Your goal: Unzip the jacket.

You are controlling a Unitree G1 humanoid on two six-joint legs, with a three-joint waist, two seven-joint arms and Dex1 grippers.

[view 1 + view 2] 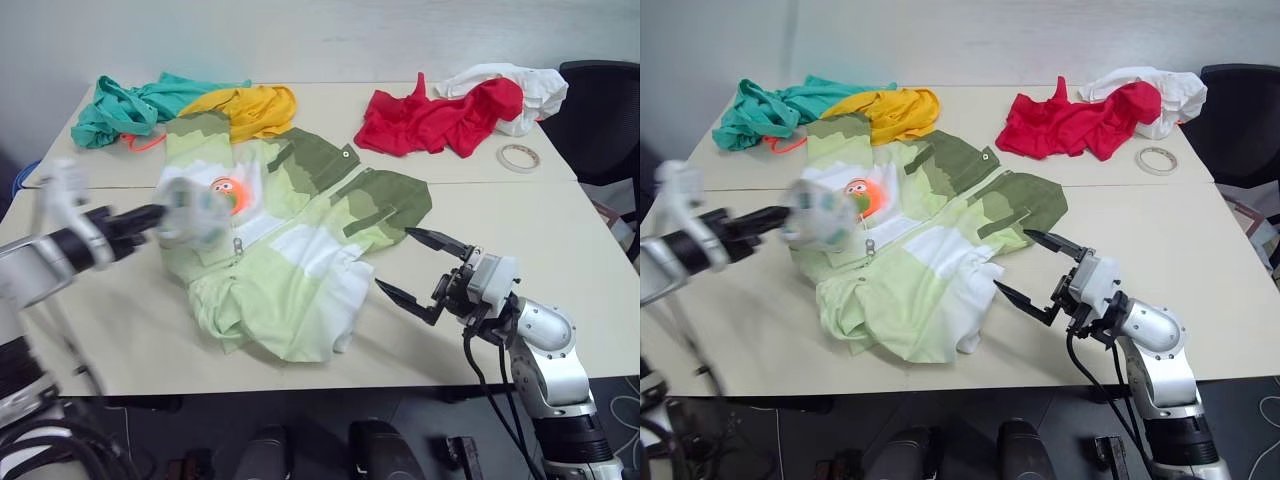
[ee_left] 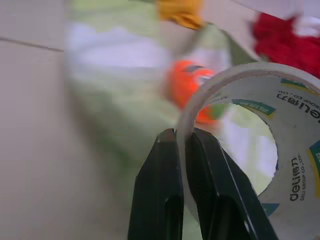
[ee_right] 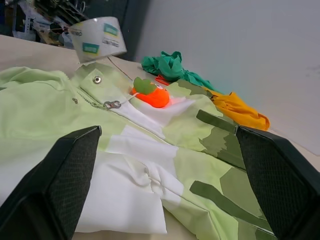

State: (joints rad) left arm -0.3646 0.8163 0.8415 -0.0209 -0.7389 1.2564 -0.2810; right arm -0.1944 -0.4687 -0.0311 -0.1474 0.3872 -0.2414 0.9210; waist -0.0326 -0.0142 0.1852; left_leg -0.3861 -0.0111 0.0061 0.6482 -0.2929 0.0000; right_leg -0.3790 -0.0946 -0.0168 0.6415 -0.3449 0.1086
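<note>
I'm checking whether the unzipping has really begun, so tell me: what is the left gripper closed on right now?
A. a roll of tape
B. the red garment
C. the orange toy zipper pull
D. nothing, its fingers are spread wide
A. The left gripper has its black fingers pinched on the wall of a roll of tape, held above the jacket; the orange zipper pull lies untouched on the fabric.

Left hand (image 1: pixel 150 222), tape roll (image 1: pixel 195 218) motion-blurred.
</note>
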